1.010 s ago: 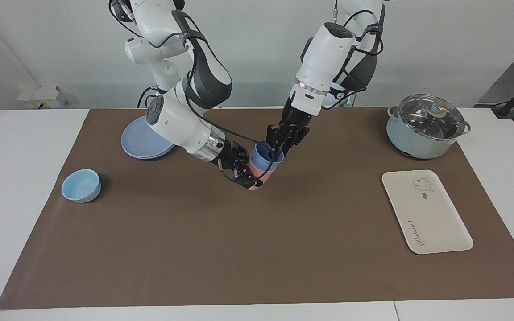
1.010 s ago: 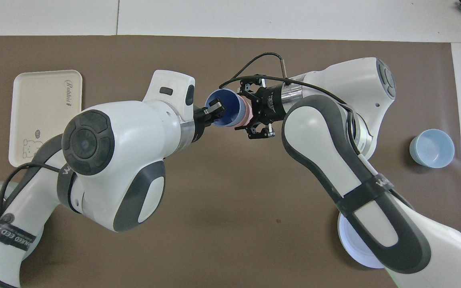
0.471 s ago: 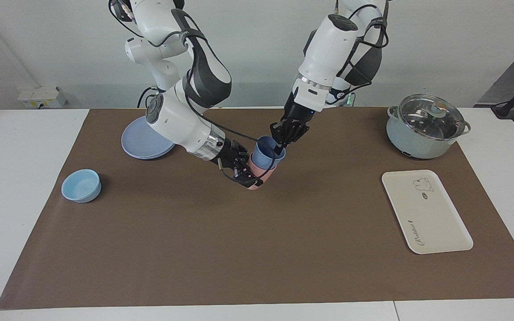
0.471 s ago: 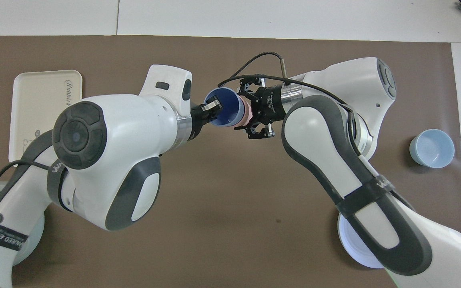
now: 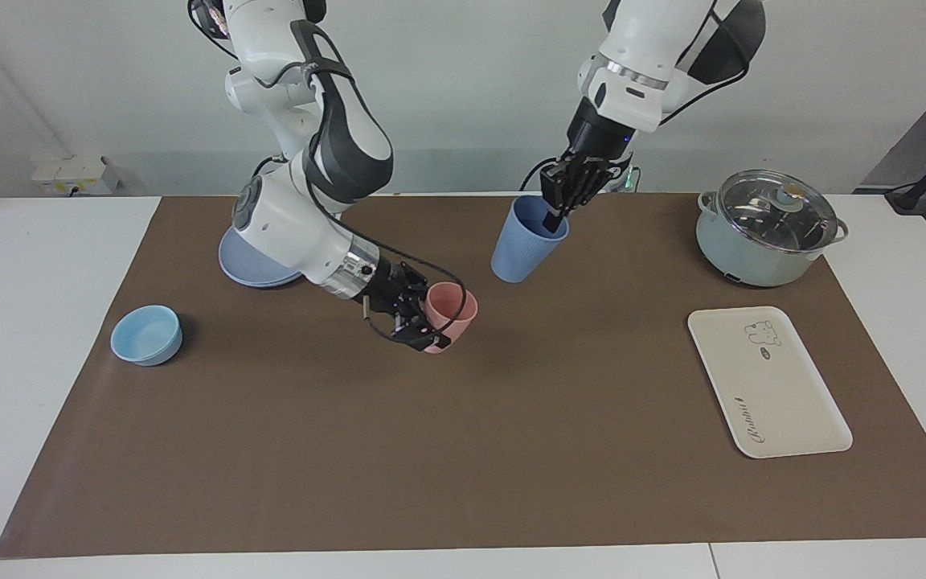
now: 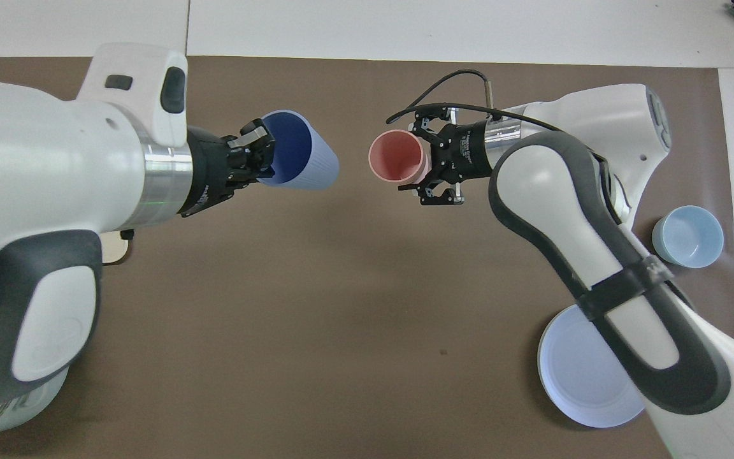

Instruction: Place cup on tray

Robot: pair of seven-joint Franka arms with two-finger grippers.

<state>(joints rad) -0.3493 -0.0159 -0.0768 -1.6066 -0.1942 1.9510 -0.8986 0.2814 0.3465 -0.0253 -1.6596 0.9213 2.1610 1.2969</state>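
The periwinkle-blue cup [image 5: 522, 248] [image 6: 313, 164] hangs tilted in the air over the brown mat. My left gripper [image 5: 553, 219] [image 6: 264, 155] is shut on its rim, one finger inside the cup. A salmon-pink cup [image 5: 452, 312] [image 6: 396, 157] is held tilted well above the mat's middle by my right gripper [image 5: 428, 326] [image 6: 434, 167], which is shut around its body. The two cups are apart. The cream tray [image 5: 768, 384] lies flat and bare toward the left arm's end of the table. In the overhead view only a corner of the tray [image 6: 115, 246] shows under the left arm.
A pale green pot with a glass lid [image 5: 768, 229] stands nearer to the robots than the tray. A light-blue bowl [image 5: 146, 334] [image 6: 687, 236] and a round blue plate [image 5: 247, 264] [image 6: 580, 376] lie toward the right arm's end.
The blue cup sat nested in the pink one. My left gripper shut on its rim, pulled it out and lifted it. My right gripper drew back a little with the pink cup.
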